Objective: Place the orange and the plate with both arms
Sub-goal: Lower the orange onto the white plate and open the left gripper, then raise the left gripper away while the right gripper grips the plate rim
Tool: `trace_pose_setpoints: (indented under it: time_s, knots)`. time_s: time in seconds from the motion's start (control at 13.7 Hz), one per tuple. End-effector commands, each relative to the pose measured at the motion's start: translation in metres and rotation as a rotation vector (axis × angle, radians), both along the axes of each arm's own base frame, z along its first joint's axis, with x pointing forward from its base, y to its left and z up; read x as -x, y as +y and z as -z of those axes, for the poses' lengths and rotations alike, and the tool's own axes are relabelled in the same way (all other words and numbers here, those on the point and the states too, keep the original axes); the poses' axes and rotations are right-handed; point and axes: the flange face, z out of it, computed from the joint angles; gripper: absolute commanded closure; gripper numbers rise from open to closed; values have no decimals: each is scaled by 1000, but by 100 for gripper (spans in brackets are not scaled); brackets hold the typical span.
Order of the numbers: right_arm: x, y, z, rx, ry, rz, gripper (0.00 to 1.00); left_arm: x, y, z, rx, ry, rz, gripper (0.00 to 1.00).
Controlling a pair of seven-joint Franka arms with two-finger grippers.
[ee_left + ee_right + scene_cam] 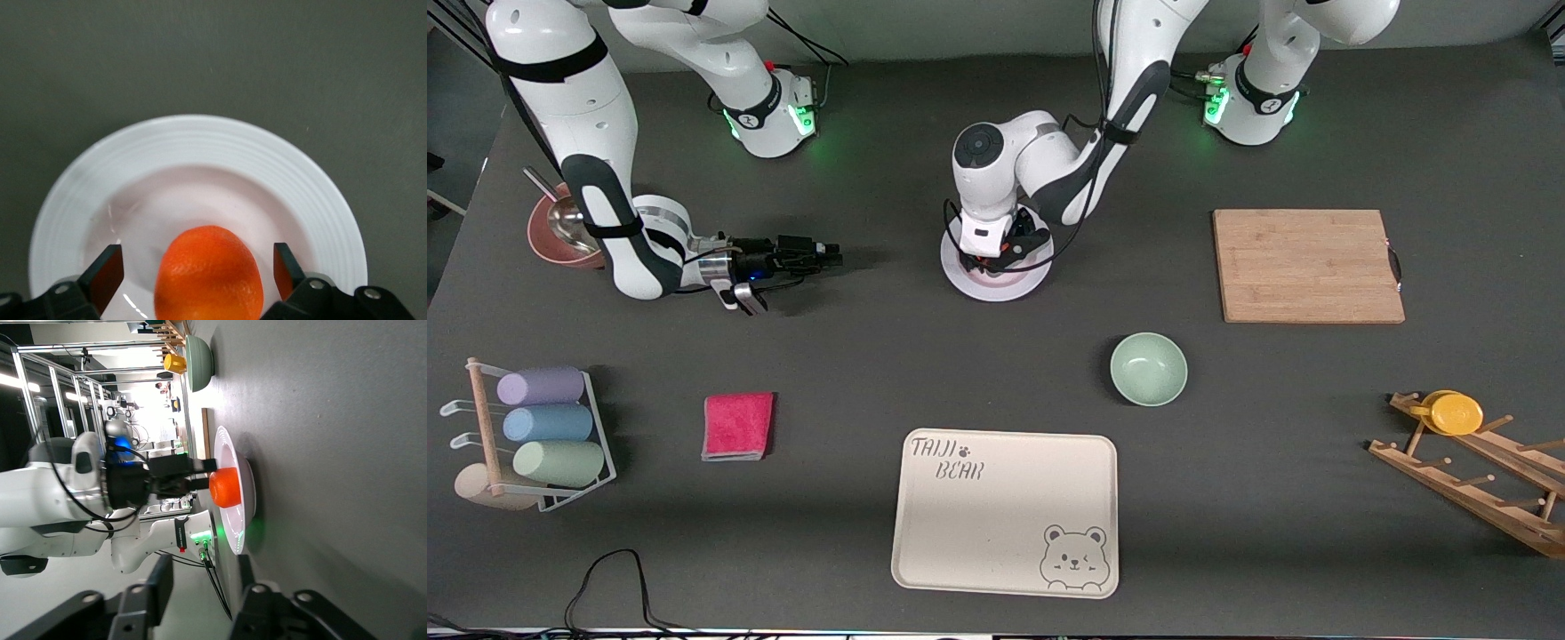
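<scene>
The white plate (964, 277) lies mid-table near the arms' bases. My left gripper (1005, 251) hangs straight down over it and hides the orange in the front view. In the left wrist view the orange (208, 273) rests in the well of the plate (200, 143), and the left gripper (197, 257) is open, with a gap between each finger and the fruit. My right gripper (829, 255) lies low over the table beside the plate, toward the right arm's end, and points at it. Its own view shows the right gripper (200, 577) open with nothing held, facing the plate (223, 440) and orange (225, 487).
A pale green bowl (1148, 368) and a cream bear tray (1005, 511) lie nearer the camera. A wooden board (1307, 265) and a rack with a yellow cup (1456, 412) are toward the left arm's end. A pink cloth (737, 425), cup rack (534, 436) and pink bowl with a metal ladle are toward the right arm's end.
</scene>
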Motion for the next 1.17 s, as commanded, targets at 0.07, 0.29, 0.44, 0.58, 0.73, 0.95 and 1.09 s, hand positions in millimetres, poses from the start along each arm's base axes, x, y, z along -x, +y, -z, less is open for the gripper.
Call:
trace_pose_setpoints:
  time_s: [0.07,0.29,0.44,0.58,0.73,0.95,1.09]
  knots:
    - [-2,3,-2,6,-32,16,59,-37,42,-96,-37,-11,144,0]
    - [-3,11,0,14,-33,5,59,-61,85,-160,-64,11,298,0]
    - [-3,29,4,29,-38,4,59,-82,126,-207,-72,25,385,0]
    - [-5,51,7,31,-47,19,59,-96,161,-249,-73,5,414,0]
    - [-3,71,12,30,-58,27,59,-118,212,-289,-72,3,511,0]
    - [2,95,24,39,-80,43,59,-157,304,-331,-76,61,612,0]
    - [8,114,33,30,-90,60,58,-170,369,-353,-50,45,607,0]
